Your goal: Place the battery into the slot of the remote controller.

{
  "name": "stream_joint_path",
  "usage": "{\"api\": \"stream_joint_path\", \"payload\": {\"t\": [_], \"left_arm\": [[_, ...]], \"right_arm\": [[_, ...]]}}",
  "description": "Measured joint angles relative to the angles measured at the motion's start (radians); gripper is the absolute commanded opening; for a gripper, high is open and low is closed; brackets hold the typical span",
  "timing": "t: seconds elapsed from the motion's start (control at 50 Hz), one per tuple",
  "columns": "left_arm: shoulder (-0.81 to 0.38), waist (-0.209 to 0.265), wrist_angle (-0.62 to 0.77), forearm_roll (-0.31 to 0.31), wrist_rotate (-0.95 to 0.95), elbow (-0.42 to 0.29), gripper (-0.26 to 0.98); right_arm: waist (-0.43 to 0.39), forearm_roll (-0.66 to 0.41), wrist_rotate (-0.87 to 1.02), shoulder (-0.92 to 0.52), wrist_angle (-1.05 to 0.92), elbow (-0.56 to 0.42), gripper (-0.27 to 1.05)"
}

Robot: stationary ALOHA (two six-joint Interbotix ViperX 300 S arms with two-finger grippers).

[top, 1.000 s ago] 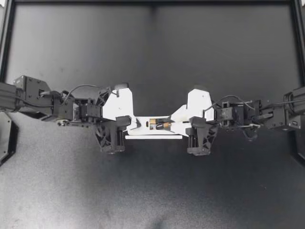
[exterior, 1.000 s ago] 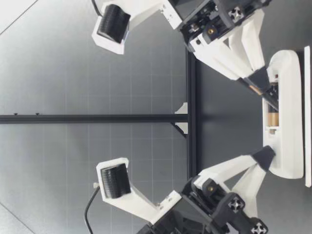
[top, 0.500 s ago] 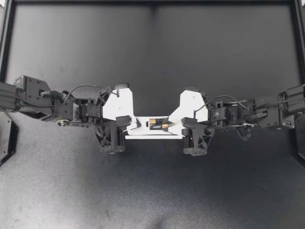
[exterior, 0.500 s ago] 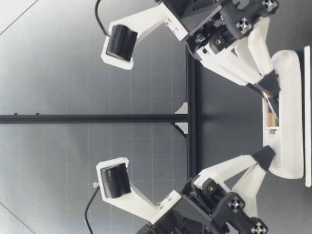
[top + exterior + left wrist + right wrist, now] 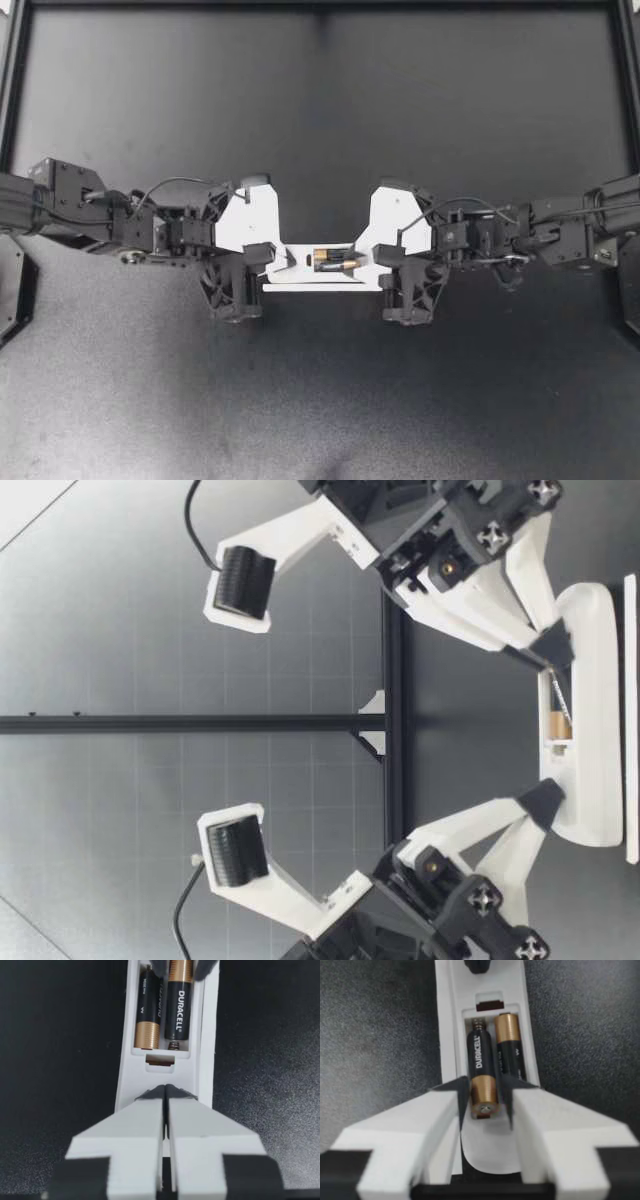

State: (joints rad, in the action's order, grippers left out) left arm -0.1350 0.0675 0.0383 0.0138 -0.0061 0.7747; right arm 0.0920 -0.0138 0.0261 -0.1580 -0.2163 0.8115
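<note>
In the top view, my left gripper is lying with its fingers pressed together on one end of the white remote controller, which is resting flat on the dark table. My right gripper is reaching in from the other end, and the battery is lying just ahead of its tips in the middle of the remote, beside a second battery. In the low view, my right gripper is angling down onto the remote controller, with the battery showing just beside its tips, while the closed tip of my left gripper is touching the remote's upper face farther along. In the left wrist view, my left gripper is showing both fingers closed against each other on the remote controller; ahead of it the battery is sitting with its end at a spring, next to the second battery. In the right wrist view, my right gripper is open around the gold end of the battery, its dark fingertips on both sides without clamping it, and the battery's far end is lying in the slot beside the second battery, which is sitting fully in the remote controller.
</note>
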Motion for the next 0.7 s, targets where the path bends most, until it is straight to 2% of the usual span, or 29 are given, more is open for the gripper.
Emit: {"api": "stream_joint_path", "payload": {"t": [0.24, 0.4, 0.7], "left_arm": [[0.000, 0.002, 0.000, 0.000, 0.000, 0.002, -0.16], [0.000, 0.002, 0.000, 0.000, 0.000, 0.002, -0.16], [0.000, 0.002, -0.002, 0.000, -0.002, 0.002, -0.16]], "right_arm": [[0.000, 0.029, 0.095, 0.084, 0.000, 0.006, 0.45], [0.002, 0.140, 0.379, 0.164, 0.002, 0.049, 0.41], [0.002, 0.167, 0.917, 0.242, 0.037, 0.132, 0.03]]}}
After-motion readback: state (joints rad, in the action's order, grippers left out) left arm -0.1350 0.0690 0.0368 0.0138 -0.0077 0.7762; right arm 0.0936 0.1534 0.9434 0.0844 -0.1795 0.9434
